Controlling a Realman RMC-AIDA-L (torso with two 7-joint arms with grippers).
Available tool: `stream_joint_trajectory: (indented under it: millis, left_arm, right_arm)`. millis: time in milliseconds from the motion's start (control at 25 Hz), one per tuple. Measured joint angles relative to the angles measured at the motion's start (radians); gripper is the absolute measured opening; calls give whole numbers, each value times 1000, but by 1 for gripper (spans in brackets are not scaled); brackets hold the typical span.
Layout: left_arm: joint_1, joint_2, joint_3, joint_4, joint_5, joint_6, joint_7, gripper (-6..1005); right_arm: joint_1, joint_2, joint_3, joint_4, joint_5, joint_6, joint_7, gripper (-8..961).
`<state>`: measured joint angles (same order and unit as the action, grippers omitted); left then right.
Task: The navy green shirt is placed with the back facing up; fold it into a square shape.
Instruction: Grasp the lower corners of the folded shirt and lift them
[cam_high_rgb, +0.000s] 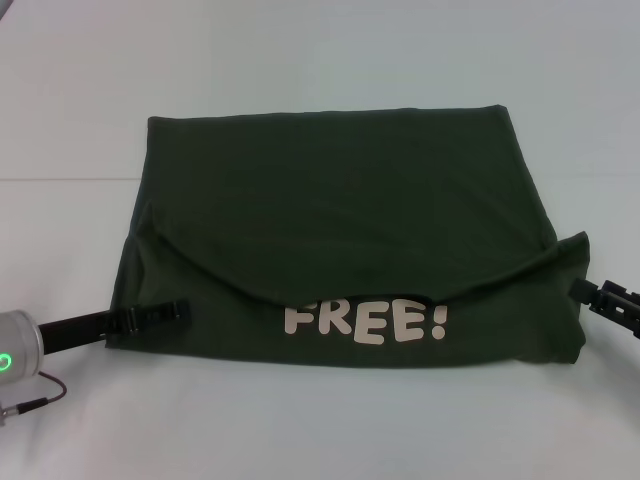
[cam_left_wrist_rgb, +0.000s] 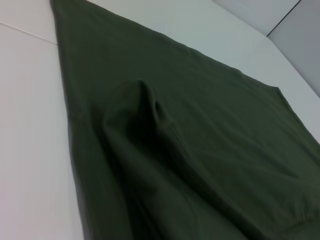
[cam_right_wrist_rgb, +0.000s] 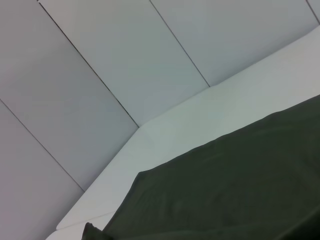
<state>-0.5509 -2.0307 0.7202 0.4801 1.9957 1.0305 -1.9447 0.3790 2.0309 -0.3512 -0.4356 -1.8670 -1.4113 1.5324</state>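
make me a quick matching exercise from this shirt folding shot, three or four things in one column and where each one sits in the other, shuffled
Things:
1. left gripper
2. right gripper
3. FREE! print
4. table

Places:
a. near strip of the navy green shirt, below the folded-over flap
b. white surface under the shirt
c. at the shirt's near left edge
d. at the shirt's right edge

Pairs: 1-c, 2-d, 3-a, 4-b
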Motion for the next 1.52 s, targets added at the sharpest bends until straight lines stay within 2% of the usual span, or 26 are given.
stream_joint_trajectory:
  millis: [320, 760, 920, 1040, 1160, 1280, 1400, 1440, 1480, 1520]
  left_arm:
    - [6, -2, 12, 11, 17, -6, 2, 893]
    - [11, -2, 16, 28, 24, -5, 6, 541]
    - [10, 0, 18, 28, 25, -4, 6, 296]
    - [10, 1, 18, 28, 25, -4, 6, 196]
    - [10, 2, 18, 28, 25, -4, 6, 97]
    - [10, 2, 16, 28, 25, -4, 6, 72]
    - [10, 3, 15, 28, 25, -6, 6, 47]
    - [10, 3, 14, 28, 25, -7, 6, 38]
    - [10, 3, 14, 28, 25, -8, 6, 30]
    - [10, 3, 14, 28, 25, -8, 6, 30]
  right_arm:
    - [4, 1, -2, 2, -2, 5, 0, 932]
    - [3, 2, -2, 2, -3, 5, 0, 931]
    - [3, 2, -10, -1, -3, 5, 2, 931]
    - [4, -2, -24, -4, -3, 4, 16, 931]
    - [5, -17, -53, -37, -3, -1, 91, 930]
    - [4, -37, -116, -129, -7, -6, 245, 930]
    - [11, -68, -190, -276, -66, -15, 482, 926]
    - [29, -86, -217, -376, -145, -24, 647, 921]
    - [29, -86, -217, -376, -145, -24, 647, 917]
    - [44, -96, -223, -417, -199, -32, 731, 912]
